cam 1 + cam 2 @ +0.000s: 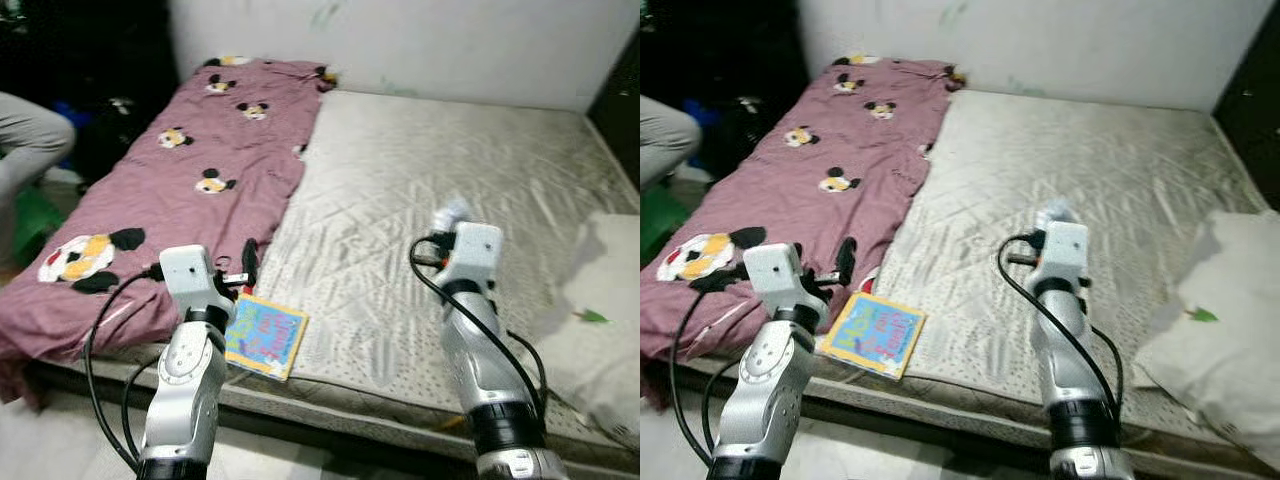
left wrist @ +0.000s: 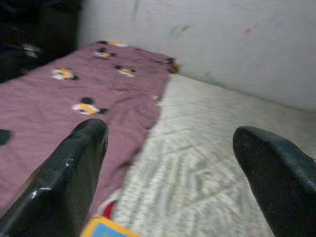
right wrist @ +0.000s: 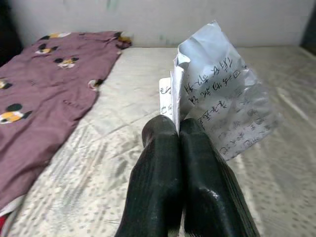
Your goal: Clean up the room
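Paper, a crumpled white sheet with handwriting, is pinched between the closed fingers of the right gripper, which is held up over the middle of the bed. From the head camera the sheet shows as a pale scrap just above the right wrist housing.

The bed is a bare quilted mattress in off-white, running from the near edge back to a pale wall. Its left part is covered by a mauve blanket printed with cartoon mouse heads, which drapes over the near left edge.

The left gripper is raised over the near left part of the bed, close to the seam where blanket meets mattress; its fingers are spread wide apart with nothing between them. Just beside it to the right, a colourful picture book lies flat at the near edge of the mattress, one corner slightly overhanging.

At the right of the bed a white pillow with a small green mark rests at the near right corner. At the far left, a person's knee in grey fabric is beside the bed.
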Tool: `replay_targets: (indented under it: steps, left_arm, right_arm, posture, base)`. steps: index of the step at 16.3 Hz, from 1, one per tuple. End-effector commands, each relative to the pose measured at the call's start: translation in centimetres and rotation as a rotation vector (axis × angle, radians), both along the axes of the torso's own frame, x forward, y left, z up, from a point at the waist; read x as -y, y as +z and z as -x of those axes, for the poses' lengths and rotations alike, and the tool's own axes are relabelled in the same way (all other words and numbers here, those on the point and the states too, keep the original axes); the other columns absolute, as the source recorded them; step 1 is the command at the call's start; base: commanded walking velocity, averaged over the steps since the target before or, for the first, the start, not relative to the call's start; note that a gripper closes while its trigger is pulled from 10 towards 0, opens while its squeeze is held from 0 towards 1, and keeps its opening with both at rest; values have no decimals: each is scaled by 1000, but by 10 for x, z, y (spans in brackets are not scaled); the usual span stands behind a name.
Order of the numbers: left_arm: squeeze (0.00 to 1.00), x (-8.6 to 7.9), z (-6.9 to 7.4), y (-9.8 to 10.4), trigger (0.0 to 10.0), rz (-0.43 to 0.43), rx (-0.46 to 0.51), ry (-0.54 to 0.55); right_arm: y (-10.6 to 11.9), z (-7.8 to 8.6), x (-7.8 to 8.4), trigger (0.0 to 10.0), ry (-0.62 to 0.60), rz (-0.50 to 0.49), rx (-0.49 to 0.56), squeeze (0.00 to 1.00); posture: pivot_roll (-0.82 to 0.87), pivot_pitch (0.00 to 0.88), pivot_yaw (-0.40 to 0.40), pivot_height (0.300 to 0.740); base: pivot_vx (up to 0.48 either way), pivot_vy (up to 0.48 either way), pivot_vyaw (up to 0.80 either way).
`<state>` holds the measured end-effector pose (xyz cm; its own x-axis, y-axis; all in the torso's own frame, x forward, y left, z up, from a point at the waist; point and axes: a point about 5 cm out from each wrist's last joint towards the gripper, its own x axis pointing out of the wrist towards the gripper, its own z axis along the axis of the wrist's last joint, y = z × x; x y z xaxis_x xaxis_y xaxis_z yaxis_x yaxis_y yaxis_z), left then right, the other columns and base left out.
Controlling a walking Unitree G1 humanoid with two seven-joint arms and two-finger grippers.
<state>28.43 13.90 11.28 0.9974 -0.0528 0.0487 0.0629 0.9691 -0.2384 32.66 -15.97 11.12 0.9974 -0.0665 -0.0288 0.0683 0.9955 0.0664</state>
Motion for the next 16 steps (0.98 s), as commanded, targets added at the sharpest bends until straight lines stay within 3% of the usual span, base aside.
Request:
replay_targets:
  steps: [1,2,6,9,13,16]
  left_arm:
    - [0,0,3,1,10000,5,12,-21]
    - [0,-1,4,0,10000,2,6,-11]
    - [0,1,5,2,10000,24,14,-5]
    - [0,5,2,7,10000,19,35,-13]
    - [0,3,5,1,10000,38,17,8]
    - [0,8,1,1,10000,61,8,2]
  right_arm:
    - [7,2,-3,10000,38,29,45,0]
    - [8,4,-1,10000,0,115,54,0]
    - [14,9,-14,10000,109,73,62,0]
    - [18,3,-13,10000,94,66,54,0]
    - [29,-3,-25,10000,152,83,103,0]
    - [28,-3,-24,10000,158,65,66,0]
  posture:
    - [-70,8,-4,740]
    - [-73,13,-6,740]
    - [-80,19,-13,740]
    - [-79,14,-25,740]
    - [-96,22,-23,740]
    - [-106,22,-22,740]
  base:
    - [0,0,0]
    - [0,0,0]
    - [0,0,0]
    - [0,0,0]
    - [0,0,0]
    - [0,0,-267]
